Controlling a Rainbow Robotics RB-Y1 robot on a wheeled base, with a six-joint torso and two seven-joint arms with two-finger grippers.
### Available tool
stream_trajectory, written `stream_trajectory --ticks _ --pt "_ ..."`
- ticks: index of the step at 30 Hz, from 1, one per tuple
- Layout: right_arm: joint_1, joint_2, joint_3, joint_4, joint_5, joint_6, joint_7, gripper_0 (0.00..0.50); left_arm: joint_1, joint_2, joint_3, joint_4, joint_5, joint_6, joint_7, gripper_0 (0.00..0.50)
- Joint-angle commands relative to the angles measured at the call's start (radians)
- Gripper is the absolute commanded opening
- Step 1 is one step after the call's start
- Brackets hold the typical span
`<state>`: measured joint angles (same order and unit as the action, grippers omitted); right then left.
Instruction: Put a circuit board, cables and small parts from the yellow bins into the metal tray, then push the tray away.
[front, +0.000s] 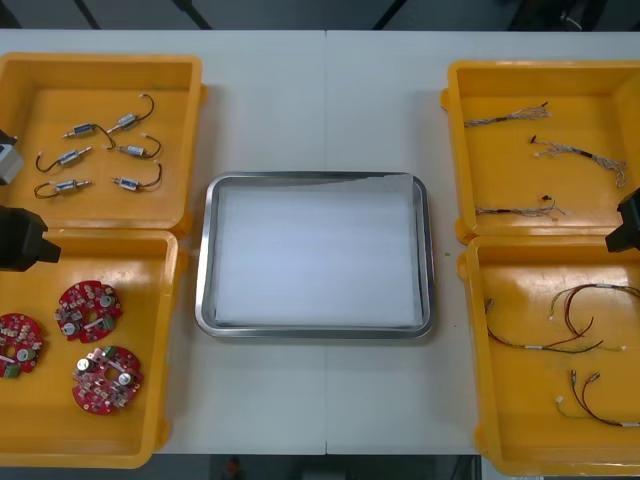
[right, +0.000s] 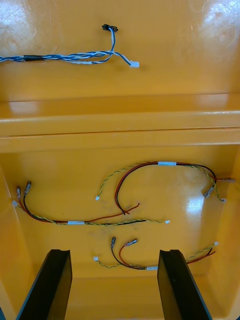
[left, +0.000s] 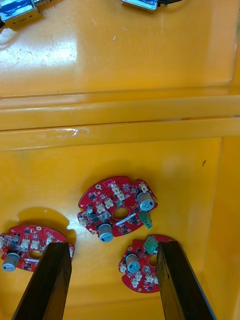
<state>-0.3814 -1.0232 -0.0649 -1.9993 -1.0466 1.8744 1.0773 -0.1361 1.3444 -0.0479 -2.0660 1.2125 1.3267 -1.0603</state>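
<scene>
left gripper (left: 112, 246) fingers spread apart over red circuit boards (left: 118, 211) in yellow bin (left: 175, 165), right gripper (right: 114, 252) fingers spread apart over red and yellow cables (right: 150, 172), metal tray (front: 203, 260) mid-desk (front: 320, 400)

Yellow bins (front: 170, 90), red circuit boards (front: 88, 311), metal tray (front: 204, 260) white inside (shiny rim)

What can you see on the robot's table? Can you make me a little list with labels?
Middle: metal tray, white inside, nothing in it
Left bins: small metal parts in the farther one, three circuit boards in the nearer one
Right bins: twisted blue and white cables in the farther one, red and yellow cables in the nearer one
Left gripper: open, above the circuit boards
Right gripper: open, above the red and yellow cables
</scene>
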Motion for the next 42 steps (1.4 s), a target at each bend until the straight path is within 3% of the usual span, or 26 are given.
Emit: stream_trajectory --ticks 1,42 --pt "0.007 -0.025 -0.03 -0.023 0.008 0.008 -0.048 0.5 0.016 0.044 0.002 -0.003 0.005 0.003 0.074 0.5" --pt "0.007 -0.025 -0.03 -0.023 0.008 0.008 -0.048 0.5 0.016 0.044 0.002 -0.003 0.005 0.003 0.074 0.5"
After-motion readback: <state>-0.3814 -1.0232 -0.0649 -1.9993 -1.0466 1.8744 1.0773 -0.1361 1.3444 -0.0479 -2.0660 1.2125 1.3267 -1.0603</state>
